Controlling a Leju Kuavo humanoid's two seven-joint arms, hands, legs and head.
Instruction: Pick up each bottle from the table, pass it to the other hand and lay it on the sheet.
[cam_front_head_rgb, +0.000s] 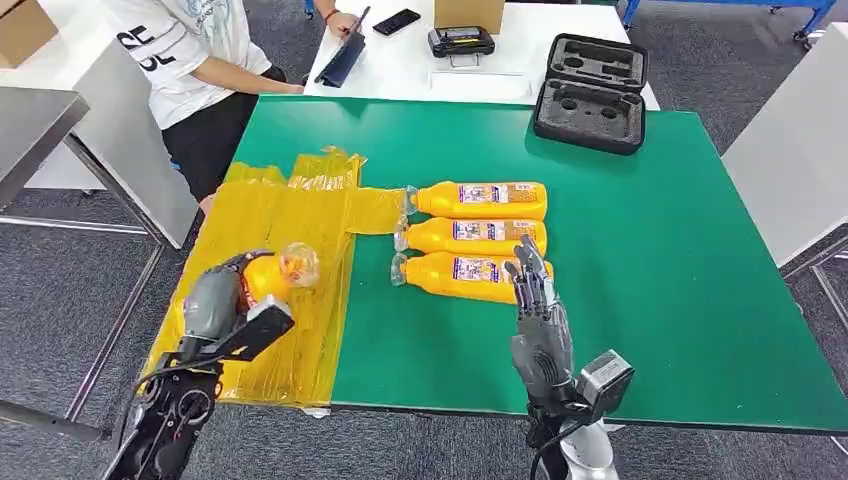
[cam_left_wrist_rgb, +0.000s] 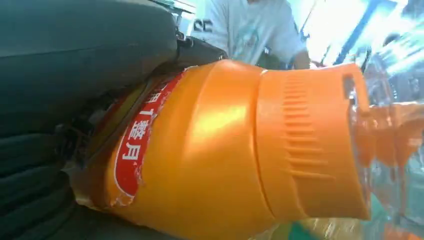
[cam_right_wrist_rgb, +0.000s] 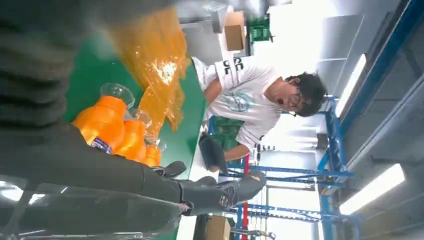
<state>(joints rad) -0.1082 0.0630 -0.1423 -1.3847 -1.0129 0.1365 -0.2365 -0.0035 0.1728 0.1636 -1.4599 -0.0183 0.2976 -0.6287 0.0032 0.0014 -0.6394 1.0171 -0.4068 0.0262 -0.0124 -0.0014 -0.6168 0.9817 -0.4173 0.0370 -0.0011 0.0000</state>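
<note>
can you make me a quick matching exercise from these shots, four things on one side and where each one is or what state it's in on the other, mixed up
Things:
1. left hand
2. right hand
3. yellow sheet
4. black case

States or places:
A. lies open at the far edge of the green table
B. grips an orange bottle
C. spread over the table's left part
D. holds nothing, fingers extended toward the row of three bottles

Pairs: 1-B, 2-D, 3-C, 4-A
</note>
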